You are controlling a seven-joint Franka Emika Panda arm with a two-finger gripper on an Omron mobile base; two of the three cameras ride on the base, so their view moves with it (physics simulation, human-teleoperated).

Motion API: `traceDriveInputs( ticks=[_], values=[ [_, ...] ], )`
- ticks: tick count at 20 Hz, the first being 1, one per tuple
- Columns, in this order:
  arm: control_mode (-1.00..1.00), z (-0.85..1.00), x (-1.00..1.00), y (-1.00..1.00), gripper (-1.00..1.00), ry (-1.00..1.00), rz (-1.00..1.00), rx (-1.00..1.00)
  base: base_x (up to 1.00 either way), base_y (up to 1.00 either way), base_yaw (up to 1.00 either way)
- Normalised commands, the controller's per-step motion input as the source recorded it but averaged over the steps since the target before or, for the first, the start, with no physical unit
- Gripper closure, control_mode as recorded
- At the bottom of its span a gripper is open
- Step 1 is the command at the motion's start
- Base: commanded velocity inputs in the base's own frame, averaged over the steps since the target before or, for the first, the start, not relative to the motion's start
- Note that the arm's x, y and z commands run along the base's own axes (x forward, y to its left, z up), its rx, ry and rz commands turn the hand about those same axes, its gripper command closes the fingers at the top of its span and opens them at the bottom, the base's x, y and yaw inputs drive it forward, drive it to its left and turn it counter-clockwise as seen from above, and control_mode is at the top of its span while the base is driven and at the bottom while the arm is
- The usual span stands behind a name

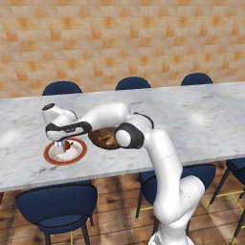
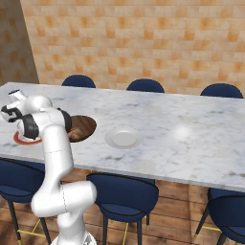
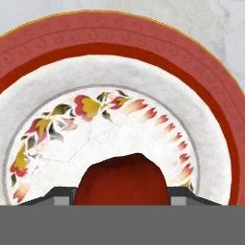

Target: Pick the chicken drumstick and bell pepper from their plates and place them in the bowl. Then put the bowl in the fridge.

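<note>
Hand view shows the red bell pepper (image 3: 122, 179) sitting between the two finger tips of the gripper (image 3: 122, 201), on the red-rimmed plate (image 3: 119, 36). Whether the fingers already clench it I cannot tell. Just beside that plate on the marble table (image 1: 201, 119) sits the wooden plate with the chicken drumstick, and past it a plain white bowl (image 2: 124, 138).

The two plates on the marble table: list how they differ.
The red-rimmed plate has a broad red-brown rim and a painted floral ring; the other plate is brown wood. The red-rimmed plate carries the bell pepper with the gripper down over it; the wooden plate holds the chicken drumstick. The red-rimmed plate lies far left of the bowl, the wooden plate just left of it. Both are round and lie flat on the table.
</note>
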Motion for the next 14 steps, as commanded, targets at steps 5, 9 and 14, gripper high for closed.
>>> traceDriveInputs(
  ticks=[5, 9, 14],
  values=[
    [-1.00, 0.40, -0.17, -0.35, 1.00, 0.01, 0.01, 0.00, 0.00, 0.00, 0.00],
    [-1.00, 0.43, -0.22, -0.46, 1.00, 0.00, 0.00, 0.04, 0.00, 0.00, 0.00],
    [-1.00, 0.28, -0.18, -0.63, 1.00, -0.04, 0.00, 0.07, 0.00, 0.00, 0.00]
  ],
)
